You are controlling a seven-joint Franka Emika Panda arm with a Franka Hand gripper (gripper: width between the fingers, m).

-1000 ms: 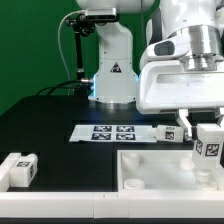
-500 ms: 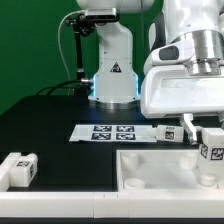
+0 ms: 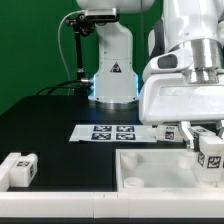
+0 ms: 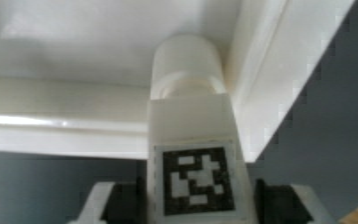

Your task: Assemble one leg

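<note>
My gripper (image 3: 203,140) is shut on a white leg (image 3: 212,152) with black-and-white tags. I hold it upright over the right part of the large white panel (image 3: 150,168). In the wrist view the leg (image 4: 190,110) runs lengthwise from between my fingers (image 4: 277,202), its rounded end close to the panel's raised rim (image 4: 265,60). I cannot tell whether it touches the panel. Another leg (image 3: 20,168) lies on the black table at the exterior view's left.
The marker board (image 3: 112,132) lies on the table behind the panel. The arm's white base (image 3: 112,70) stands at the back. A green wall is behind it.
My gripper with the leg has moved a little down over the panel.
</note>
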